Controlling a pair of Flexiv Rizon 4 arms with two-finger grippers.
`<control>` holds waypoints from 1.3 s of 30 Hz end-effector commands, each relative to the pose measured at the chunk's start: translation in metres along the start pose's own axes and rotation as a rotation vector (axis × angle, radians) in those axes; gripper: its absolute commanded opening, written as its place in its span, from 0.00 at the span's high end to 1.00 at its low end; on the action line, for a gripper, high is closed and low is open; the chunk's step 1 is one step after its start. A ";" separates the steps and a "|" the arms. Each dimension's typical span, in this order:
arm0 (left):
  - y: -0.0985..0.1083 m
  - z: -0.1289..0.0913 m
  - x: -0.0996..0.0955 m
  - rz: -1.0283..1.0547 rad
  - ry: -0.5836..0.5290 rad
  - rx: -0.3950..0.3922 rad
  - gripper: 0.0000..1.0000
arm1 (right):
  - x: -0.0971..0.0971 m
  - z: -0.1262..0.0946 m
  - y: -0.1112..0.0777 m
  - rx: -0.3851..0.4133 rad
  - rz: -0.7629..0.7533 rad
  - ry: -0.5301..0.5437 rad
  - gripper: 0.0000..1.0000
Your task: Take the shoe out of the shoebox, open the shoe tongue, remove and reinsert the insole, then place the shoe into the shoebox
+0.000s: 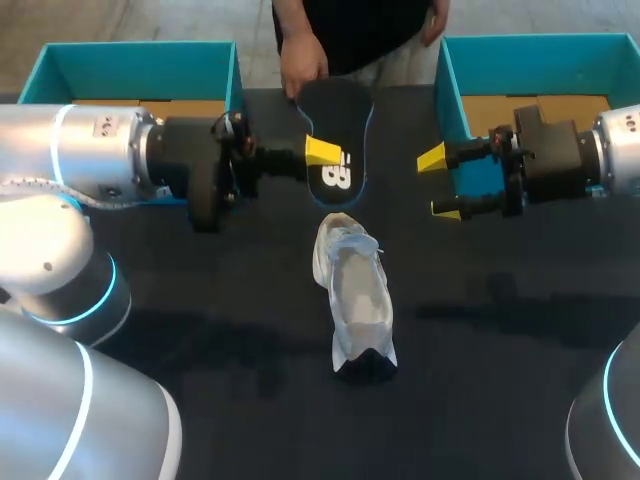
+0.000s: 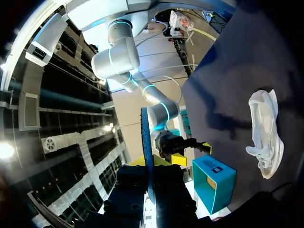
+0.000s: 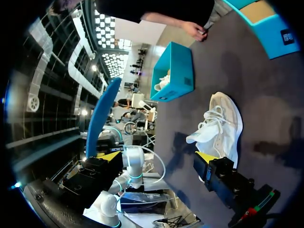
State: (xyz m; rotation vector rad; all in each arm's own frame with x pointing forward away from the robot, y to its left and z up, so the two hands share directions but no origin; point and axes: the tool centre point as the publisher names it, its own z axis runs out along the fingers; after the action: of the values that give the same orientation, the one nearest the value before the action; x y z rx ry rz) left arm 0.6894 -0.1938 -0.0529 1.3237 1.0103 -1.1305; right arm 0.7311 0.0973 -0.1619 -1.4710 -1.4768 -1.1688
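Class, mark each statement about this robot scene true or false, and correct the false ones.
1. The white shoe lies on the table, outside both boxes. True.
2. The right end effector grips the insole. False: it is open and empty. The left end effector holds the insole.
3. The insole sits inside the shoe. False: it is out of the shoe, held in the left end effector.
4. There are two teal boxes, the left shoebox and the right shoebox. True.

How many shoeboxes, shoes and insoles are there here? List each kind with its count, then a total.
shoeboxes: 2 (left shoebox, right shoebox)
shoe: 1
insole: 1
total: 4
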 end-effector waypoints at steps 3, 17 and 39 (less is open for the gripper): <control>0.001 0.001 -0.001 0.001 0.003 0.002 1.00 | 0.000 0.002 0.000 -0.001 0.000 0.000 0.00; 0.000 0.001 0.041 0.167 0.038 -0.010 1.00 | 0.000 0.002 0.000 -0.001 0.000 0.000 0.00; 0.008 0.007 0.098 0.254 0.070 0.054 1.00 | 0.000 0.002 0.000 -0.001 0.000 0.000 0.00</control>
State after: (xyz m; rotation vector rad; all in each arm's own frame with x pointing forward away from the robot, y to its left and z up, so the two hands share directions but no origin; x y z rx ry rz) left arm 0.7127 -0.2013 -0.1421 1.5005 0.8471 -0.9282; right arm 0.7311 0.0973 -0.1619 -1.4712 -1.4767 -1.1689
